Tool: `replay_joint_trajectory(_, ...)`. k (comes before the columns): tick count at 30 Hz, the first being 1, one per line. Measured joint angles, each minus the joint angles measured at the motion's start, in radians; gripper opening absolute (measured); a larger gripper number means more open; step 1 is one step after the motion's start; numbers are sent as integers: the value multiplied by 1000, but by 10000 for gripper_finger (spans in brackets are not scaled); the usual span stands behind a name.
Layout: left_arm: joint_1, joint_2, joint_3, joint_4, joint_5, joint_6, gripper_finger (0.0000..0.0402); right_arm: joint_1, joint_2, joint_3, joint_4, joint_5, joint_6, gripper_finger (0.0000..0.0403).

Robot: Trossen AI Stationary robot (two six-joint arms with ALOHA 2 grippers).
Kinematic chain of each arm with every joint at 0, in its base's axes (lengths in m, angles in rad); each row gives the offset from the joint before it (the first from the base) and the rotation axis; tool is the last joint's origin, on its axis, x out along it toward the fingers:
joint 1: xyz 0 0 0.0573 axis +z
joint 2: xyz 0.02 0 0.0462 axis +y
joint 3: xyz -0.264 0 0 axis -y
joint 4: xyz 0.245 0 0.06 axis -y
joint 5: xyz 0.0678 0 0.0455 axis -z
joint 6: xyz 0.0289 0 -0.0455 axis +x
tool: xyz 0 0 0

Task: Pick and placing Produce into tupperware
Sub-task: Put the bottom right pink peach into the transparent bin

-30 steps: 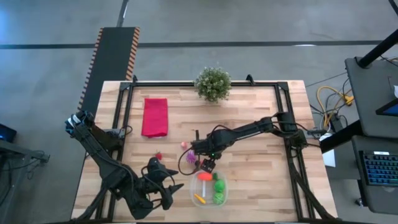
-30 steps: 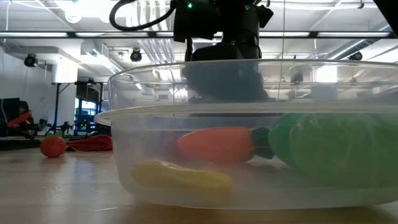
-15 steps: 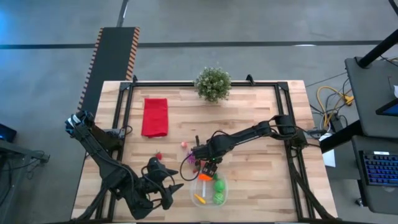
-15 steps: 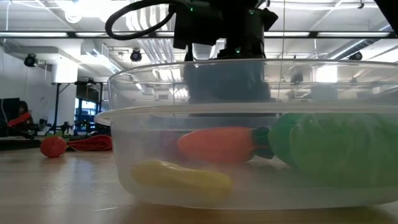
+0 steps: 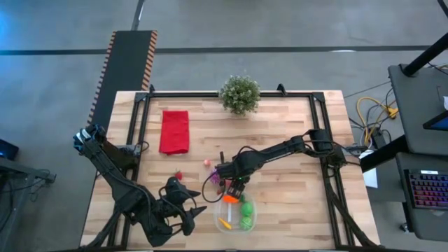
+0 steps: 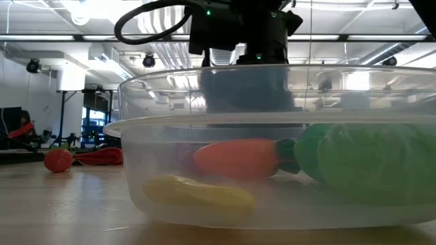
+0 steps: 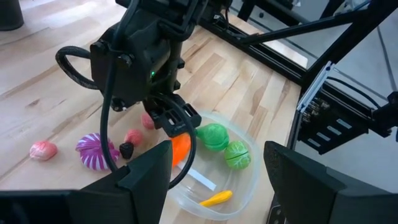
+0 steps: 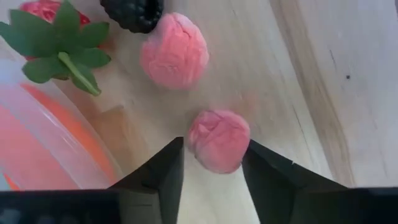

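The clear tupperware tub (image 5: 253,218) sits near the table's near edge. It holds two green balls (image 7: 214,136), the orange carrot (image 6: 238,158) and a yellow piece (image 7: 215,198). My right gripper (image 5: 231,187) hangs open at the tub's far rim, pointing down. A small pink piece (image 8: 219,138) lies on the wood between its fingers (image 8: 166,168). A second pink piece (image 8: 174,55), a dark berry (image 8: 132,12) and a strawberry (image 8: 46,25) lie close by. A purple striped piece (image 7: 96,151) rests to the left. My left gripper (image 7: 217,180) waits open, left of the tub. My right gripper comes from above with one finger on each side of the small pink piece (image 8: 205,149), which lies on the table. I cannot tell whether the fingers touch it.
A red folded cloth (image 5: 174,131) lies at the far left and a potted plant (image 5: 240,94) stands at the far edge. A small red piece (image 5: 178,175) and a pink one (image 5: 207,162) lie left of the right gripper. Black frame rails run along the table's sides.
The right gripper has shifted slightly toward the table's near edge and down, settling by the tub's far rim. The produce in the tub has stayed where it was.
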Motion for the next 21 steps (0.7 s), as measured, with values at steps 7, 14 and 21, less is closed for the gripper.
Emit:
replay_joint_trajectory(7, 6, 0, -1, 0, -2, 0, 240, -6, -11, 37, -5, -2, -29, 98)
replay_joint_trajectory(14, 9, 0, -1, -1, -3, 0, 240, -35, -103, 114, -111, 82, -62, 90)
replay_joint_trajectory(21, 11, 0, -4, -6, -3, 5, 240, 49, -121, 169, -195, 3, -25, 95)
